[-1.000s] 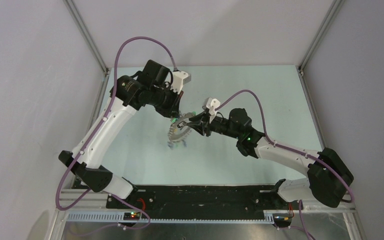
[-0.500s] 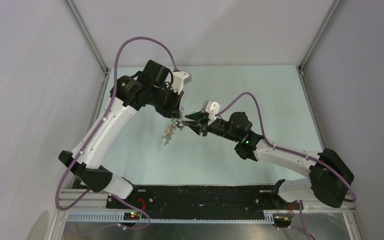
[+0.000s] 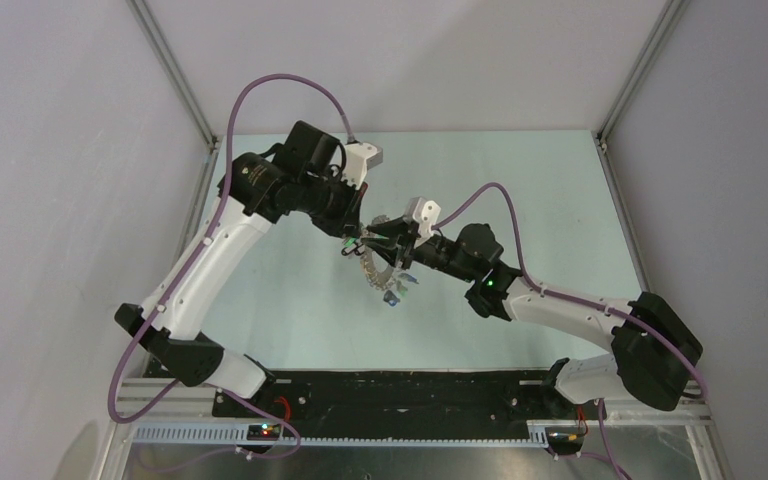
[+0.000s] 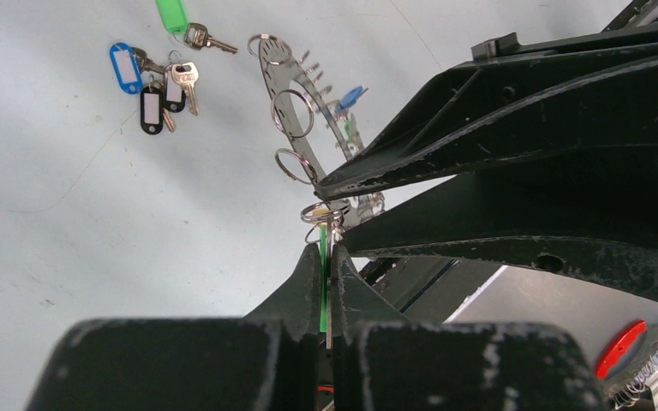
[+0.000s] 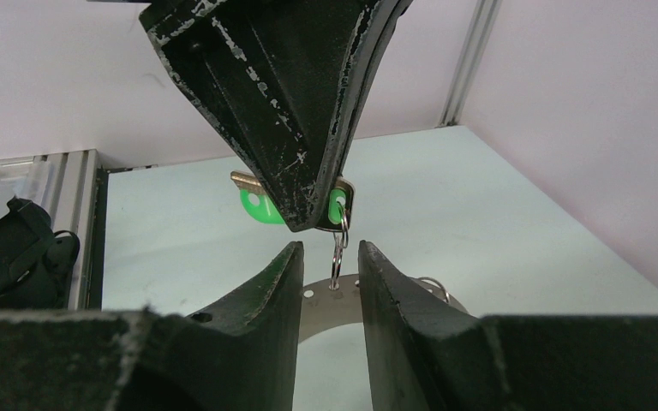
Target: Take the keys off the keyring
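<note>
Centre frame, a green-tagged key [image 5: 261, 210] is clamped in the left gripper [image 3: 354, 238]; just right, the keyring [image 3: 371, 271] is between the right gripper's open fingers. Unthreading is judged underway: the key's split ring [image 5: 339, 248] must be pulled clear.

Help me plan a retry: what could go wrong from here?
The split ring links the green-tagged key, pinched in the left gripper, to the keyring, so pulling may drag the whole keyring along. The right gripper flanks the keyring, but isn't clamped on it; the keyring could slip and swing.
</note>
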`<state>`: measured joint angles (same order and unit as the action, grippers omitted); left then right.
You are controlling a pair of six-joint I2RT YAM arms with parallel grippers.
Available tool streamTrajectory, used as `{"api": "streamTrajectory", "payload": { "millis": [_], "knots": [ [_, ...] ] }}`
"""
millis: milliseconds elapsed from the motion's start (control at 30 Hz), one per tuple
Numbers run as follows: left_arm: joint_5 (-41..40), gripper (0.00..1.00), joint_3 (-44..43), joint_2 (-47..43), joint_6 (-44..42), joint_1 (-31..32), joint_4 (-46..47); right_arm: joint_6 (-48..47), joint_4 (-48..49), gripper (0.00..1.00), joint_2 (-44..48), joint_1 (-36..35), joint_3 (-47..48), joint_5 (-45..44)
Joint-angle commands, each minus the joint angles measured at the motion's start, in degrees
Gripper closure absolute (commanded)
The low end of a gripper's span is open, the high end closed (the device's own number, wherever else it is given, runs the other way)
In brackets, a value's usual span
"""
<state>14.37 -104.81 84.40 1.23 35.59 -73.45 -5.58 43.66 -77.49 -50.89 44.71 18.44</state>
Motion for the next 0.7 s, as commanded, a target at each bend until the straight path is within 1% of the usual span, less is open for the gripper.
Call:
{"api": "streamTrajectory", "payload": {
  "millis": [0, 67, 167, 200, 267, 433, 533, 600, 633, 667],
  "knots": [
    [1.6, 1.0, -2.8, -2.8, 1.3, 0.6, 1.5, 0.9, 2.8, 0.82, -1.2, -0.3, 3.0, -0.9],
    [1.3, 1.0, -2.9, -3.1, 1.2, 0.6, 1.5, 1.0, 2.7, 0.89, -1.2, -0.3, 3.1, -1.2],
    [-0.1, 1.0, -3.5, -3.7, 1.1, 0.6, 1.5, 0.9, 1.3, 0.88, -0.9, -0.2, 3.2, -1.2],
    [-0.1, 1.0, -3.6, -3.7, 1.1, 0.5, 1.5, 0.8, 0.5, 0.91, -0.6, 0.0, 3.1, -1.1],
    [-0.1, 1.0, -3.9, -3.7, 1.1, 0.6, 1.5, 0.8, -0.7, 1.0, -0.3, 0.1, 3.2, -0.9],
    [-0.6, 1.0, -4.2, -3.9, 0.9, 0.3, 1.5, 0.9, -2.8, 1.0, 0.8, 0.3, 3.2, -0.2],
    [-0.7, 1.0, -4.5, -4.1, 0.9, 0.1, 1.5, 0.7, -3.6, 0.98, 1.1, 0.4, 3.1, -0.1],
    [-0.1, 1.0, -4.8, -4.2, 1.0, 0.1, 1.5, 0.7, -3.8, 0.91, 1.2, 0.4, 3.2, 0.1],
    [0.4, 1.0, -4.9, -4.1, 1.0, 0.1, 1.5, 0.9, -3.5, 0.86, 1.1, 0.4, 3.2, 0.2],
    [1.7, 1.0, -4.9, -4.0, 0.9, 0.1, 1.5, 1.0, -3.2, 0.85, 1.0, 0.4, 3.1, 0.2]
  ]
}}
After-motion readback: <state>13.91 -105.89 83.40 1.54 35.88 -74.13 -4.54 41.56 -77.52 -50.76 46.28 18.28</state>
